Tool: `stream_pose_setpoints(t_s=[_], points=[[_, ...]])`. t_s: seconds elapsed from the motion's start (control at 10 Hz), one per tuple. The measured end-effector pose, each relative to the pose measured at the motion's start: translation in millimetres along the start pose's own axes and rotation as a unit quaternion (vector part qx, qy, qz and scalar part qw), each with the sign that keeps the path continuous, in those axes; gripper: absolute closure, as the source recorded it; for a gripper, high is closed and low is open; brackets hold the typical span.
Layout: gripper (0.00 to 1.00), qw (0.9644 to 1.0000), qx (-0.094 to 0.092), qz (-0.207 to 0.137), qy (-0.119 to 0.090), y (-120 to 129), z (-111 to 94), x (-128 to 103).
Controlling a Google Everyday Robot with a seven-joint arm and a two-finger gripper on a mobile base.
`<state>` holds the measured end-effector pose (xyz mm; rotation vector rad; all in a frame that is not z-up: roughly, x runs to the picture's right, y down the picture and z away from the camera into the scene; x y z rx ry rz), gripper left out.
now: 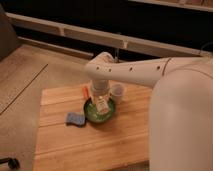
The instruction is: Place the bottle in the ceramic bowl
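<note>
The glossy green ceramic bowl point(98, 113) sits on the wooden table point(90, 142), a little left of its middle. The whitish-cream bottle point(102, 104) stands roughly upright inside the bowl. My gripper point(101, 95) hangs straight down from the white arm, right over the bowl, at the top of the bottle. The wrist hides the bottle's upper end and the back rim of the bowl.
A blue sponge point(75, 119) lies just left of the bowl. A small pale translucent cup point(118, 93) stands behind the bowl to the right. A small orange item point(85, 92) lies behind the bowl to the left. My white body fills the right side.
</note>
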<state>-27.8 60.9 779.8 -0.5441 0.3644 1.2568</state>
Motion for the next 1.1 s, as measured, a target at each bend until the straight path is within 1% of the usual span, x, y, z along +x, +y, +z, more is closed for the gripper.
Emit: stream_pose_setpoints(t_s=[0.3, 0.4, 0.5, 1.1], points=[[0.3, 1.0, 0.0, 0.0, 0.0, -0.4, 0.0, 0.0], [0.23, 1.0, 0.0, 0.0, 0.0, -0.5, 0.0, 0.0], [0.2, 1.0, 0.0, 0.0, 0.0, -0.6, 0.0, 0.0], [0.2, 1.0, 0.0, 0.001, 0.0, -1.1, -0.1, 0.0]])
